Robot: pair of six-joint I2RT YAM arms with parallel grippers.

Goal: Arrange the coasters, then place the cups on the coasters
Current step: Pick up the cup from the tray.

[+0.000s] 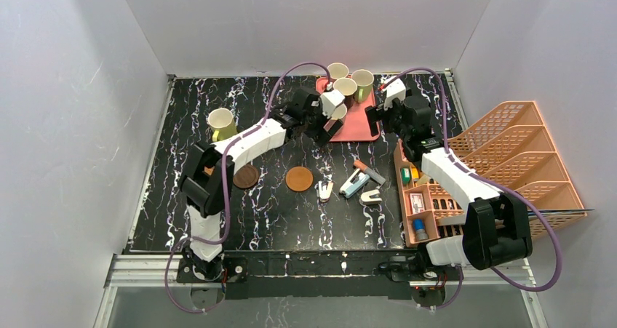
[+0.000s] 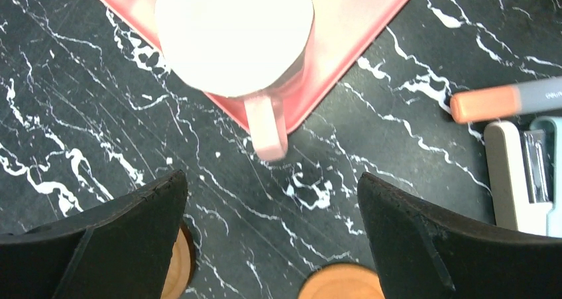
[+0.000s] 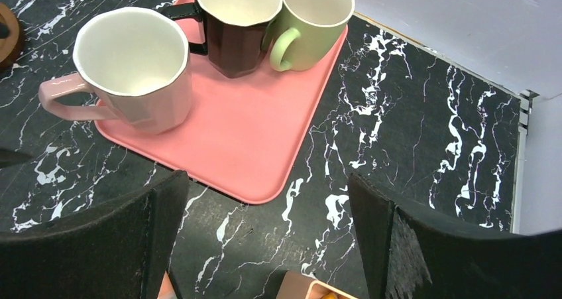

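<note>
- Left gripper and right gripper both stand wide open, holding nothing.
- Each arm rises from its near base, bends at the elbow and stretches toward the far pink tray.
- On the table, an orange-brown coaster and a dark brown coaster lie bare, apart.
- Farther left, a yellow-green cup stands alone.
- Farthest, the tray holds a pink cup, a dark brown cup and a green cup; the left gripper hangs over the pink cup's handle.
</note>
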